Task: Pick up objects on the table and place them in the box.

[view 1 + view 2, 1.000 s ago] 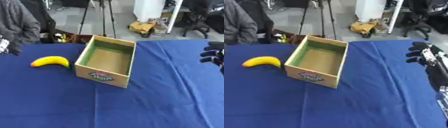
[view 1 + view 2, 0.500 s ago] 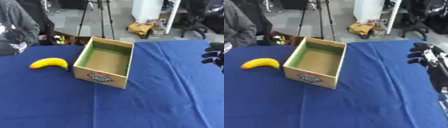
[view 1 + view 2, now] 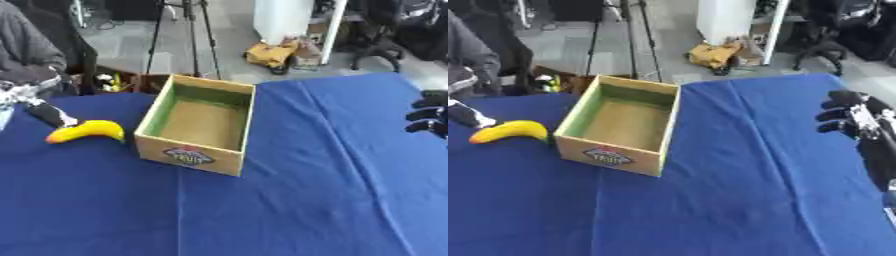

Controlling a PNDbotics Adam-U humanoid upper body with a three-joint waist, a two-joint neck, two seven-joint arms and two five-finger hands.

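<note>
Here's the table [image 3: 306,200], draped in blue cloth, and sitting left of centre is the cardboard box [image 3: 199,130] — open at the top, green along its inner walls, a bare brown floor inside and a printed label on the near face. Nothing lies in it.

Off to the box's left, the banana [image 3: 86,131] rests on the cloth, yellow with an orange tip pointing left, just beside the box's near-left corner but not touching it.

Coming in at the far left edge is the left hand [image 3: 35,102] — pale and dark parts blur together there, with a dark finger-like piece slanting down toward the banana's upper end. It sits very near the fruit; I cannot tell whether it touches, and I cannot tell whether its fingers are spread or curled.

Over on the right, the right hand [image 3: 852,119] hovers above the cloth at the table's edge, well apart from the box, black fingers bent inward and gripping nothing.
</note>
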